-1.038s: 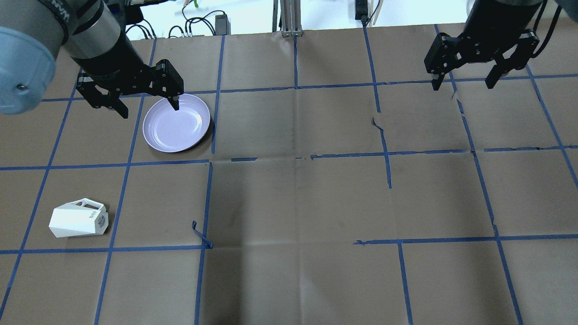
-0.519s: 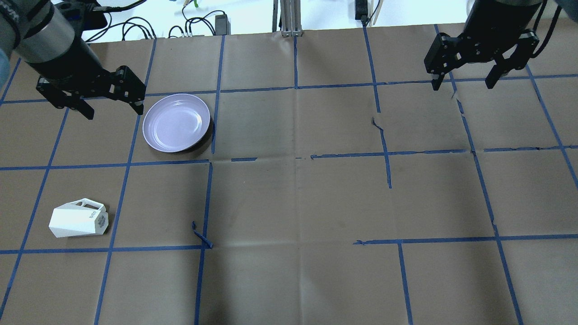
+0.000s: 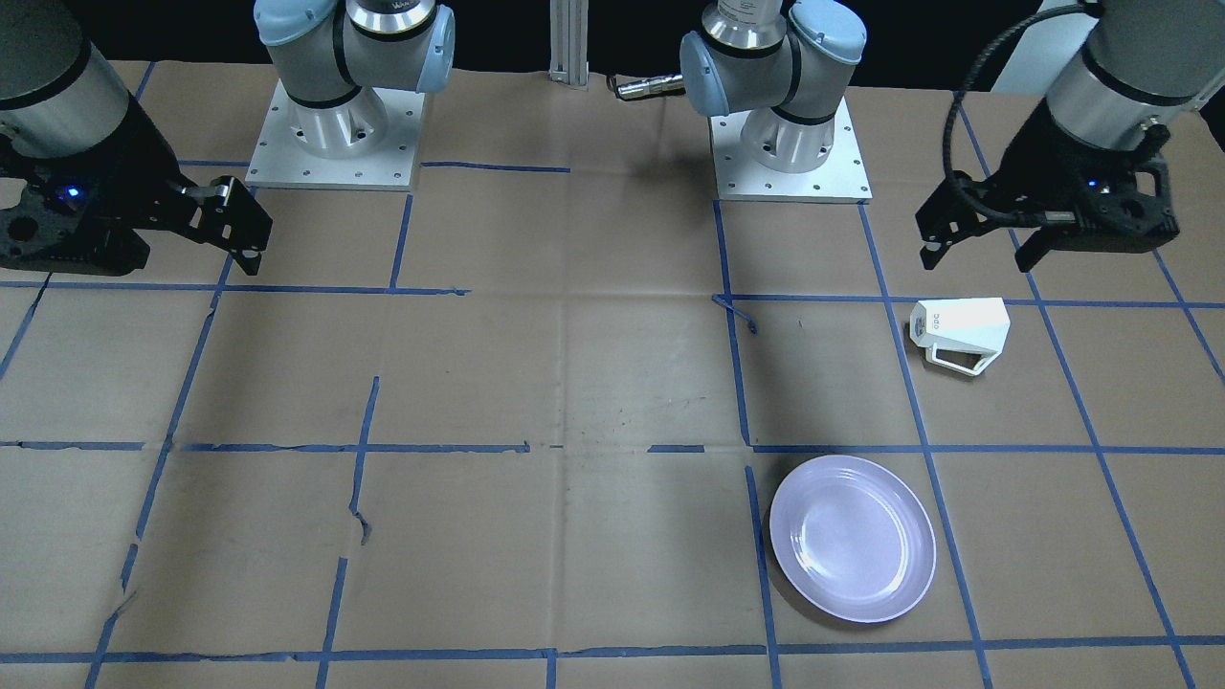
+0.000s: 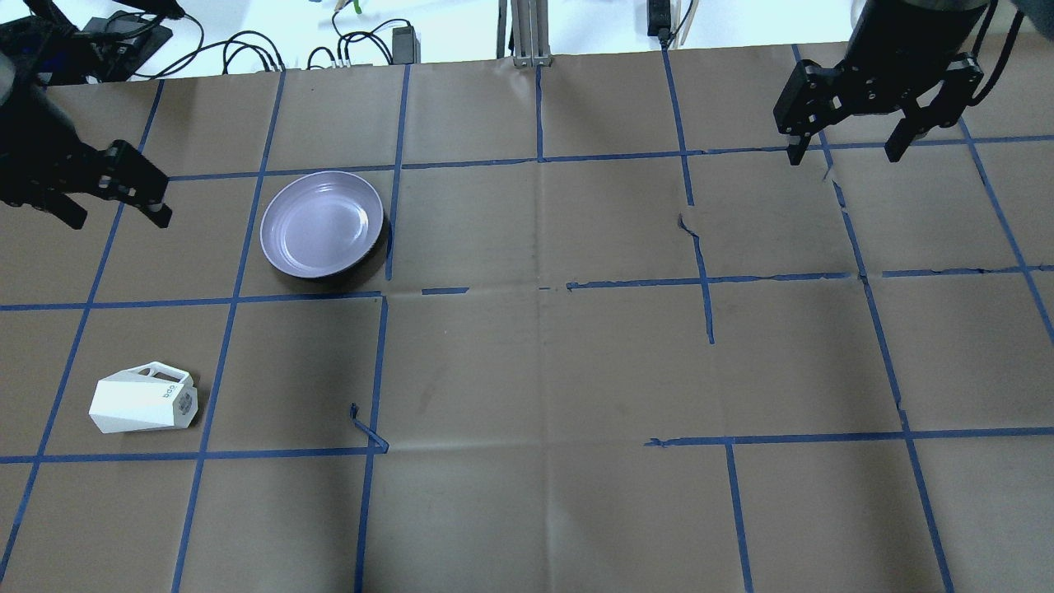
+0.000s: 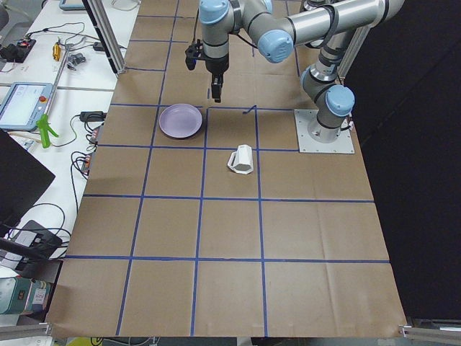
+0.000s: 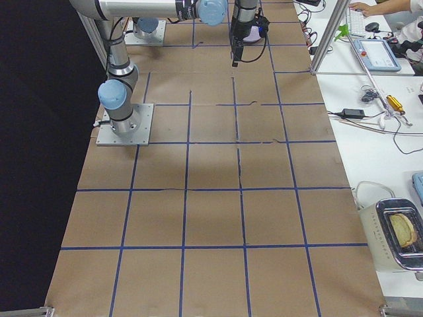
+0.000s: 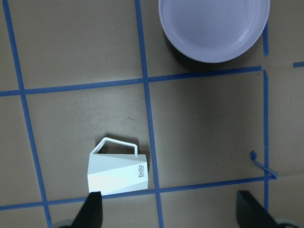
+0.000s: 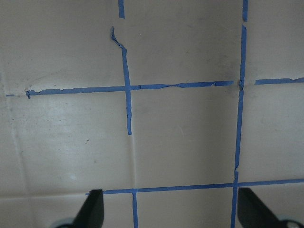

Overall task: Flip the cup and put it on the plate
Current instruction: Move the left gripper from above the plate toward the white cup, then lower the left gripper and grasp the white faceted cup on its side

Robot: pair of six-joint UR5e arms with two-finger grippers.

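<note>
The white faceted cup lies on its side at the near left of the table, handle pointing away from me and rim toward the table's left end. It also shows in the front view and the left wrist view. The lavender plate sits empty farther out and to the right of it. My left gripper is open and empty, raised above the table to the left of the plate. My right gripper is open and empty, raised at the far right.
Brown paper with a blue tape grid covers the table. Torn, curled tape ends stick up near the middle. Cables and power supplies lie past the far edge. The two arm bases stand at my side of the table.
My left gripper has moved left, from over the plate's far left rim to the left of the plate. The cup, the plate and the right arm have not moved.
</note>
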